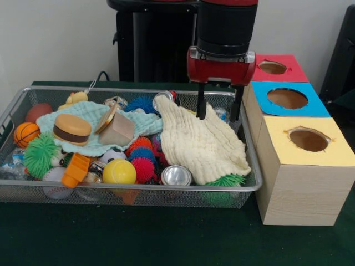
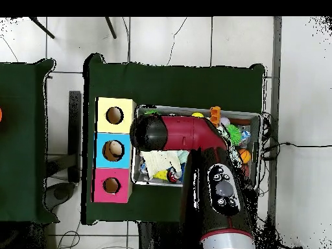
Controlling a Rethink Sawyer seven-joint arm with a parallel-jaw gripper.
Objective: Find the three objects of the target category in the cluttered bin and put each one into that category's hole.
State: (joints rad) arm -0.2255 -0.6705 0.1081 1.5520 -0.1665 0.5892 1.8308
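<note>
The cluttered bin (image 1: 138, 187) is a wide wire-mesh tray at the left of the front view, full of toys and cloths. My gripper (image 1: 219, 116) hangs over the bin's right end, just above a cream cloth (image 1: 199, 141). It is open and empty, its two black fingers (image 1: 201, 106) spread wide apart. Three wooden boxes stand right of the bin, each with a hole: red top (image 1: 273, 67), blue top (image 1: 287, 98), yellow top (image 1: 308, 139). In the overhead view my arm (image 2: 188, 133) covers most of the bin (image 2: 251, 117) and hides the gripper.
The bin holds a mint cloth (image 1: 91, 119), a toy burger (image 1: 72, 128), a yellow ball (image 1: 119, 172), a basketball (image 1: 26, 133), a green spiky ball (image 1: 40, 155), red and blue spiky balls, a baseball (image 1: 55, 182) and two cans (image 1: 176, 175). Green cloth covers the table.
</note>
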